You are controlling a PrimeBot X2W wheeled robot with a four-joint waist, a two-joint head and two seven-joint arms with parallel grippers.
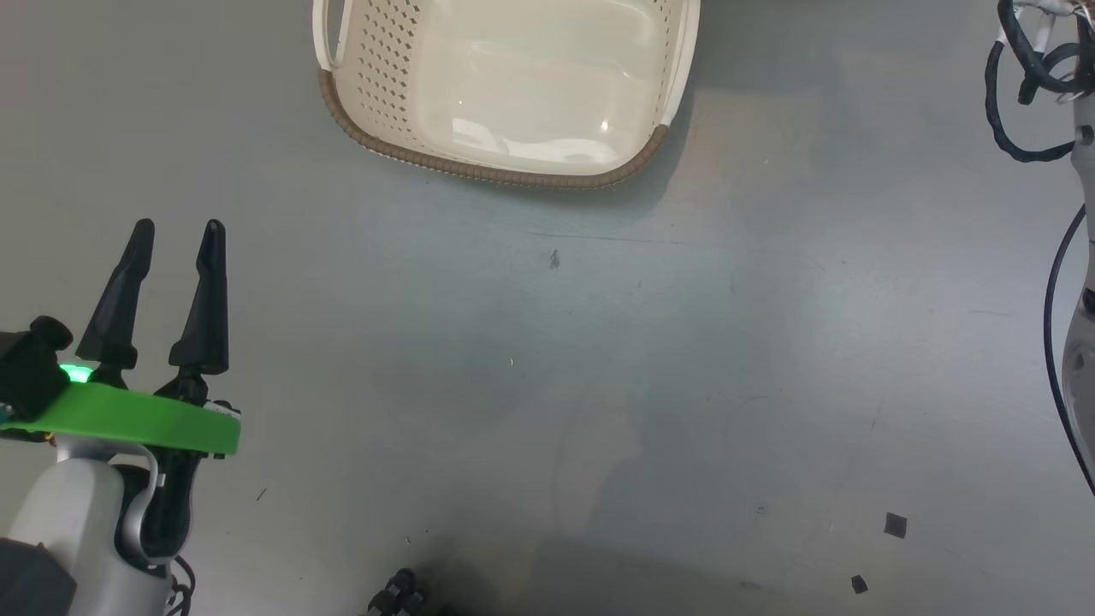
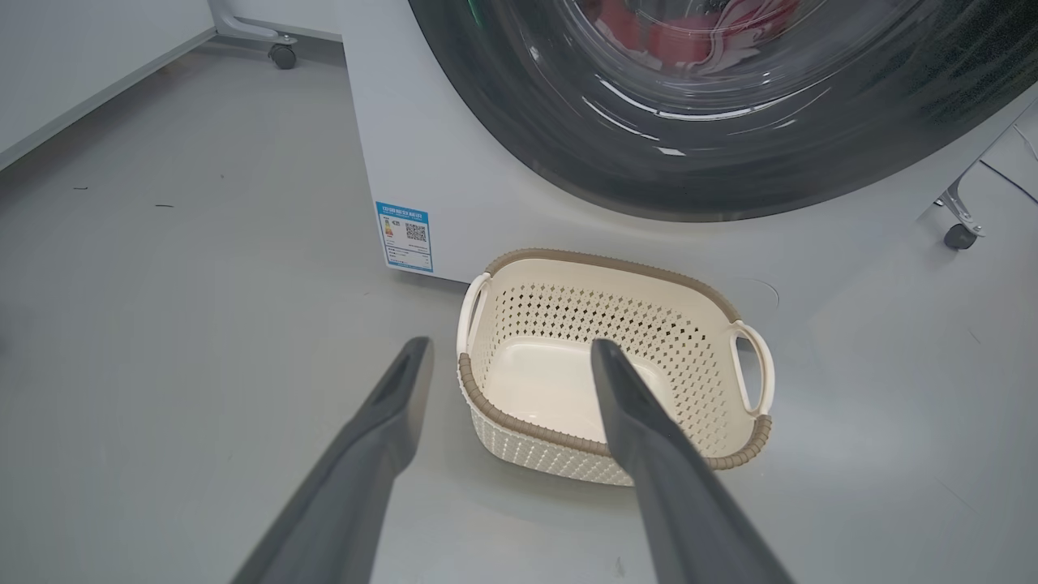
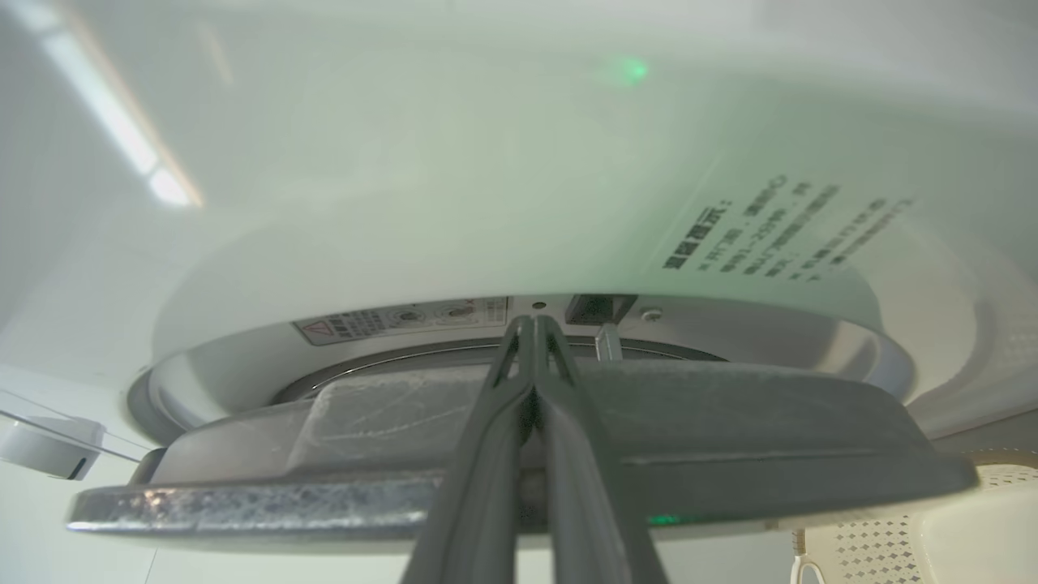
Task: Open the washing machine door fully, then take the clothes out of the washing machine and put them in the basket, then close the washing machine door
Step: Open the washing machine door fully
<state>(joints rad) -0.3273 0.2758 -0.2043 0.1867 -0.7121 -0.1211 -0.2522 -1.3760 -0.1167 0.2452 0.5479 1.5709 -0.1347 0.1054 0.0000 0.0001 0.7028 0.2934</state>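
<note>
L gripper (image 1: pixel 179 225): fingers apart, nothing between them, hanging above the floor (image 1: pixel 599 359). In head view the basket (image 1: pixel 479 167) stands on the floor ahead of it and off to the right, well apart. Basket's far end is cut off by the top edge.

Left wrist view: L gripper (image 2: pixel 511 347) points at the basket (image 2: pixel 608 259), which shows between and beyond the two fingers. No contact. Basket upright, inside bare, just in front of the washing machine (image 2: pixel 454 162), near its front lower corner by the blue label (image 2: pixel 405 236). Door (image 2: pixel 519 122) is above the basket, its top cut off. Clothes (image 2: pixel 641 32) are red w/ white, seen through the glass, blurred by reflections. Count and shape can't be made out.

R gripper (image 3: pixel 531 320): fingers pressed together, nothing clamped. Right wrist view has the door (image 3: pixel 730 422) edge-on, w/ the fingers crossing its dark rim and the tips up at the gap between rim and machine front (image 3: pixel 486 203), next to the latch slot (image 3: pixel 598 308). Touching or not: can't tell. Print (image 3: pixel 770 235) on the front is too blurred to read. Basket corner shows at lower right.

Head view, right edge: R forearm (image 1: pixel 1080 359) and black cables (image 1: pixel 1009 85), mostly cut off
</note>
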